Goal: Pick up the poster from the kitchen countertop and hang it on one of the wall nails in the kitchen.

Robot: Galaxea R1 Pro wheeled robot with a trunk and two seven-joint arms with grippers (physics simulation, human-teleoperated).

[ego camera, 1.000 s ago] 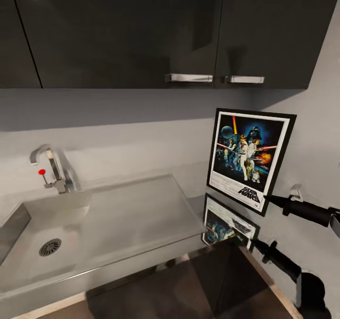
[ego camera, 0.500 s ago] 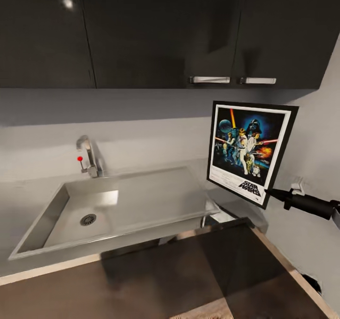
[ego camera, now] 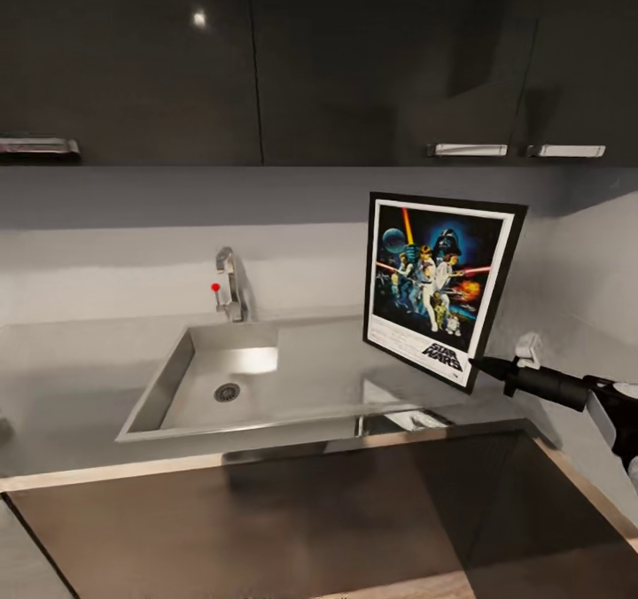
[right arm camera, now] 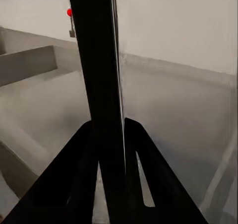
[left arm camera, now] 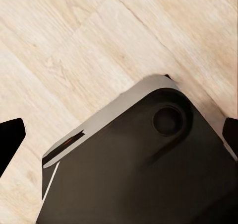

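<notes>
The poster (ego camera: 439,289) hangs upright above the right end of the kitchen countertop (ego camera: 71,377), its colourful face turned toward me. My right gripper (ego camera: 483,369) is shut on its lower right corner, with the black arm reaching in from the right. In the right wrist view the poster (right arm camera: 96,75) is an edge-on dark band clamped between the two black fingers (right arm camera: 74,179) of the right gripper (right arm camera: 111,149). The left gripper (left arm camera: 119,137) is open, pointing down at the robot's dark base (left arm camera: 148,174) and the wood floor (left arm camera: 74,50). No wall nail can be made out.
A sink basin (ego camera: 186,377) with a drain (ego camera: 227,392) and a tap (ego camera: 230,282) with a red knob sit mid-counter. Dark upper cabinets (ego camera: 266,58) hang close overhead. A pale grey side wall (ego camera: 589,280) stands to the right of the poster. Dark lower cabinets (ego camera: 310,519) front the counter.
The head camera has pulled back and swung left, so the sink and counter sit further right and smaller in the picture. The poster stays in the right gripper, now nearer the drainboard.
</notes>
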